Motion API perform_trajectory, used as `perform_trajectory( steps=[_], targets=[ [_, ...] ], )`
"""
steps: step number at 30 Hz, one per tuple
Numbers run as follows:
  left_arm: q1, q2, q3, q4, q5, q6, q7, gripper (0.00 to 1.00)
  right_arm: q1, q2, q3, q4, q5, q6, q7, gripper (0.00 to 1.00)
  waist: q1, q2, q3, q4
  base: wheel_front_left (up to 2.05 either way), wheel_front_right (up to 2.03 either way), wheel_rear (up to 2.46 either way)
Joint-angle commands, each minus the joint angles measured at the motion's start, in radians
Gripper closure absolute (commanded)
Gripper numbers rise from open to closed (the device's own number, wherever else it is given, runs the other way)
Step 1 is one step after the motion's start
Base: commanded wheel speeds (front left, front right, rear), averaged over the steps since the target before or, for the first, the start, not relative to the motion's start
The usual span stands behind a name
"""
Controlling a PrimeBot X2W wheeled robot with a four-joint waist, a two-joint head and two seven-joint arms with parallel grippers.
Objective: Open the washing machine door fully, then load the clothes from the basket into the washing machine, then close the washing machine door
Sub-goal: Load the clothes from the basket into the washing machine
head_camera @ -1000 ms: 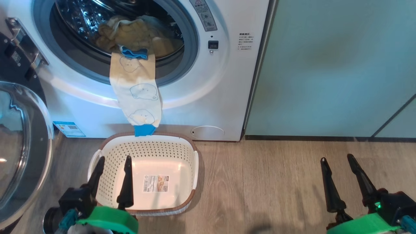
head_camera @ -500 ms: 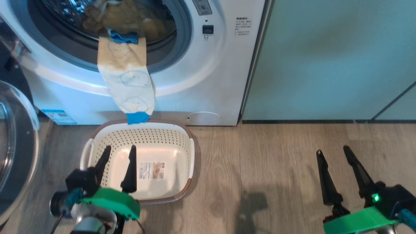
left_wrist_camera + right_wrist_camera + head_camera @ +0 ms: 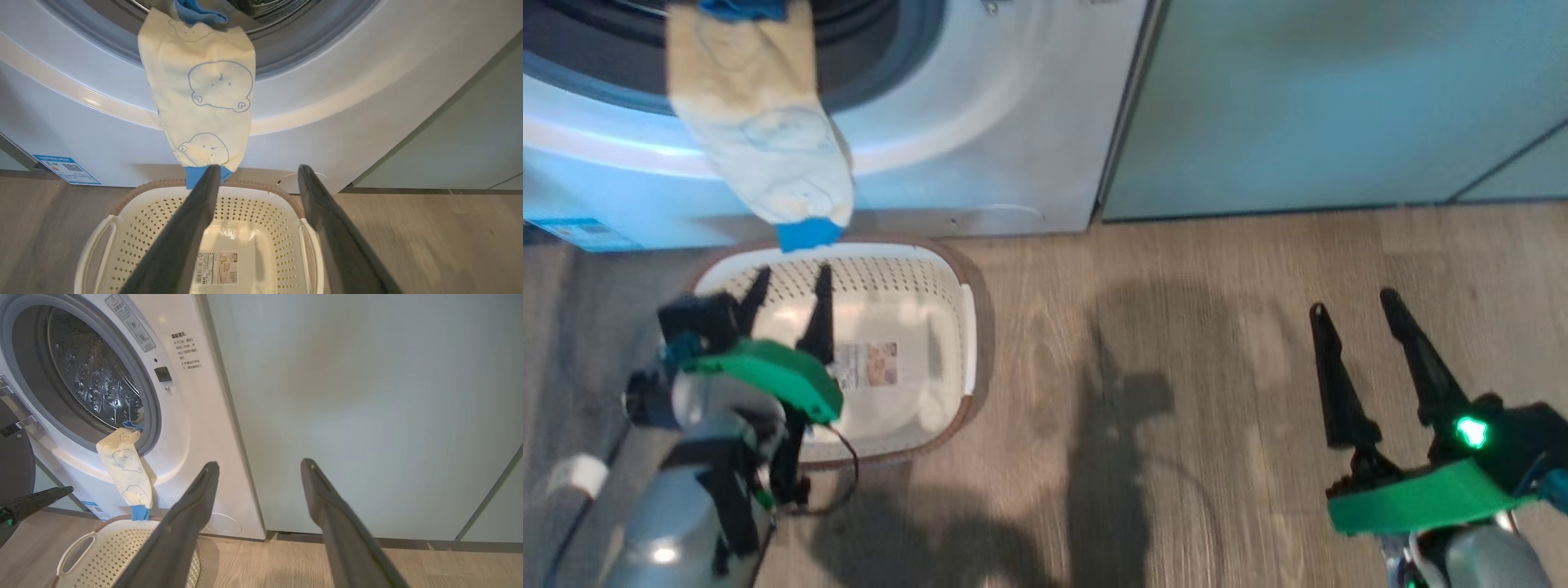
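Note:
The washing machine (image 3: 980,122) stands with its drum mouth open. The door's dark edge (image 3: 12,465) shows at the left of the right wrist view. Pale yellow clothes (image 3: 204,94) hang out of the drum down the front, and the blue cuff (image 3: 805,235) reaches the basket's far rim. The cream basket (image 3: 890,261) sits on the floor below with only a label in it. My left gripper (image 3: 794,273) is open above the basket, its fingertips just short of the cuff (image 3: 192,177). My right gripper (image 3: 1352,304) is open over bare floor, far to the right.
Pale green cabinet panels (image 3: 1339,98) run right of the washer. Wooden floor (image 3: 1135,367) spreads between basket and right gripper. A blue sticker (image 3: 67,169) and a round flap (image 3: 294,179) sit low on the washer front.
The head view has swung downward, so the drum has slid off the top. My left gripper has reached further across the basket toward the hanging cuff. The right gripper has barely moved.

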State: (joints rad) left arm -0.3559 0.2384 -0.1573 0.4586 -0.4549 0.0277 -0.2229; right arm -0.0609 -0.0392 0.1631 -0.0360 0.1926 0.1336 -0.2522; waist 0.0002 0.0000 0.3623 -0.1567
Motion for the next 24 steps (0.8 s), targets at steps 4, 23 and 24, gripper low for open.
perform_trajectory(
  steps=[4, 23, 24],
  targets=[
    [-0.149, 0.058, 0.051, 0.104, -0.011, -0.026, 0.001, 0.00, -0.063, -0.011, 0.032, -0.046, 0.027, -0.003, -0.010, 0.00, -0.0002, 0.0000, 0.113, -0.062, 0.00, 0.00, 0.00],
    [-0.541, 0.140, 0.053, 0.410, -0.010, -0.064, 0.016, 0.00, -0.155, -0.011, 0.065, -0.054, 0.120, -0.003, -0.010, 0.00, -0.0002, 0.0000, 0.277, -0.156, 0.00, 0.00, 0.00],
    [-0.550, 0.142, 0.052, 0.420, -0.009, -0.061, 0.013, 0.00, -0.157, -0.011, 0.067, -0.054, 0.123, -0.003, -0.010, 0.00, -0.0002, 0.0000, 0.279, -0.159, 0.00, 0.00, 0.00]
  ],
)
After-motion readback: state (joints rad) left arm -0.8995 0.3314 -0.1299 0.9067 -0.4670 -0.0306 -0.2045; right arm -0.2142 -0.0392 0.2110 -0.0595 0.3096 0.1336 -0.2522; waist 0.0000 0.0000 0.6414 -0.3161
